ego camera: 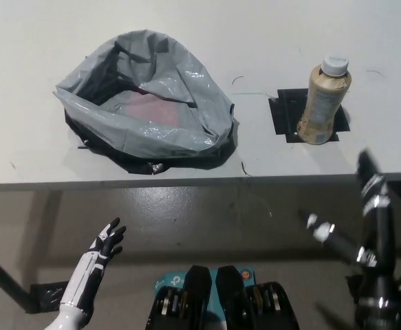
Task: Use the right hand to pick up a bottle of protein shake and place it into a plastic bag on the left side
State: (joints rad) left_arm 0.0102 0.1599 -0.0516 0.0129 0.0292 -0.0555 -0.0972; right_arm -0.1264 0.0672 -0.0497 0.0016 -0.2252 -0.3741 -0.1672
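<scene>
Bottle (324,100) stands upright at two o'clock on the worktop (35,155); right hand (362,223) spread below, empty (left hand (104,249) idle, fingers apart). A clumsy reach could topple it before it reaches the bag (148,103).

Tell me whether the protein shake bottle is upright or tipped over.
Upright: the protein shake bottle stands on its base on a black square on the table, white cap on top, right of the plastic bag.

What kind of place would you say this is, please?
Probably a robot test lab: a plain white table with black tape marks under the protein shake bottle, and a bare concrete floor.
</scene>
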